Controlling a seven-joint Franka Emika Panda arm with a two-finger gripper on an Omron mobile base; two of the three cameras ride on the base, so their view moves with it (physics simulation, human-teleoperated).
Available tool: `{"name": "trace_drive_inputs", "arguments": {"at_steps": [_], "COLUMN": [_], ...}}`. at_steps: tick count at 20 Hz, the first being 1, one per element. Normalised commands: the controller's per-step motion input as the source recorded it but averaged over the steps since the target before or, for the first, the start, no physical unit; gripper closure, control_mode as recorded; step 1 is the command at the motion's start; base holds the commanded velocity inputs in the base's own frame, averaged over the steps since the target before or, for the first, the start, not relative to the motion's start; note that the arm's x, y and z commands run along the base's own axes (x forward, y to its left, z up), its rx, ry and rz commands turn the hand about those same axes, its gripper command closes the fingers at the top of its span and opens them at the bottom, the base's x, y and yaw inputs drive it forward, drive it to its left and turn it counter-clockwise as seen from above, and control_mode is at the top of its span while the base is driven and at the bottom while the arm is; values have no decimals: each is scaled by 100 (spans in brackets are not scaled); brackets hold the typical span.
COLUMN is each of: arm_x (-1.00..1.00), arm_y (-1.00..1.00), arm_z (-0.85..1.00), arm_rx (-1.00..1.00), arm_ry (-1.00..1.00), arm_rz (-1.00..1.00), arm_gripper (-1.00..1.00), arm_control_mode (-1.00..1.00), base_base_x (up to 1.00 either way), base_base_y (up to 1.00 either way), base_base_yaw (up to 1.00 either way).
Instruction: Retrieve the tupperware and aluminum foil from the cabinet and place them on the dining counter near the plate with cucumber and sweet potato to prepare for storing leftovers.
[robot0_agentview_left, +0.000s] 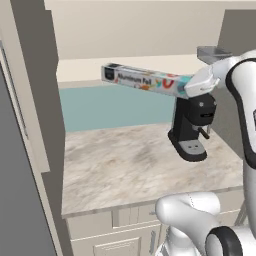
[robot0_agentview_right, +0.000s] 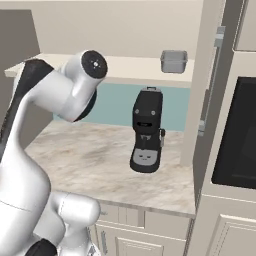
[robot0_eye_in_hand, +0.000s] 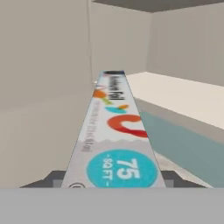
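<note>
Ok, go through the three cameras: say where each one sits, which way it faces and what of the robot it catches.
Left base view: behind the arm to its left, facing the marbled counter; the arm rises at the right, carrying the aluminum foil above the coffee machine.
Right base view: behind the arm to its right, facing the coffee machine and the tupperware on the cabinet shelf; white arm at left.
Hand view: on the hand, looking along the foil box gripped in the tool.
Both base views share the counter, coffee machine and tupperware.

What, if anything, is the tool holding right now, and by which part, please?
The tool holds the aluminum foil by its teal-blue end, out over the counter.
</note>
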Motion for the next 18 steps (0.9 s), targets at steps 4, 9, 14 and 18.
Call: {"name": "trace_drive_inputs", "arguments": {"at_steps": [4, 9, 14, 18], "arm_x": [-55, -22, 0, 0], "arm_y": [0, 0, 0, 0], "arm_z": [41, 23, 0, 0], "arm_rx": [0, -2, 0, 0], "arm_ry": [3, 5, 0, 0], "arm_rz": [-19, -11, 0, 0], "arm_gripper": [100, 100, 100, 100], "arm_control_mode": [-100, 100, 100, 100], "base_base_x": [0, -17, -72, -99], "base_base_y": [0, 0, 0, -1], "base_base_yaw": [0, -7, -16, -17]}}
